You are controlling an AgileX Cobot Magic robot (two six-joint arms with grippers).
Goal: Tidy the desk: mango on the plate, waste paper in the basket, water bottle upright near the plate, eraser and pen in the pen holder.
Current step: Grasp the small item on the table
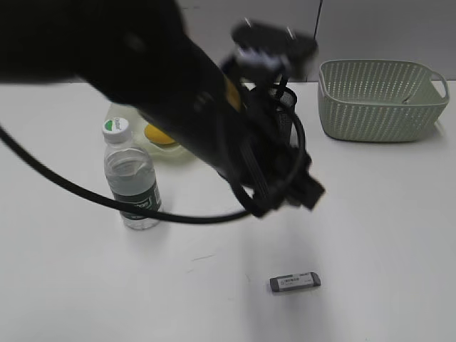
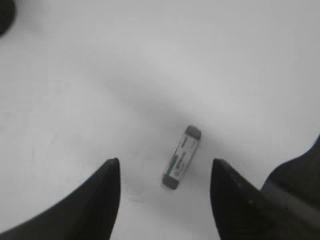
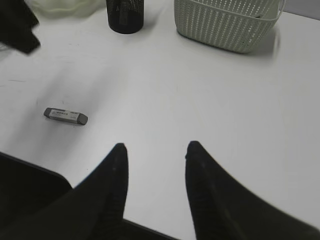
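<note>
The grey eraser (image 1: 295,282) lies flat on the white desk (image 1: 370,235) near the front. In the left wrist view it (image 2: 182,158) lies below and between my left gripper's (image 2: 165,165) open, empty fingers. That gripper (image 1: 305,191) hangs above the desk, up and back from the eraser. The water bottle (image 1: 132,182) stands upright in front of the plate (image 1: 117,114), which holds the mango (image 1: 159,135). The pen holder (image 1: 283,100) is partly hidden behind my left arm. My right gripper (image 3: 157,146) is open and empty over bare desk. I see no pen or waste paper clearly.
The sage-green basket (image 1: 381,103) stands at the back right; it also shows in the right wrist view (image 3: 225,25), beside the pen holder (image 3: 125,15). The eraser (image 3: 65,115) lies to the left of my right gripper. A black cable (image 1: 85,192) loops over the desk beside the bottle.
</note>
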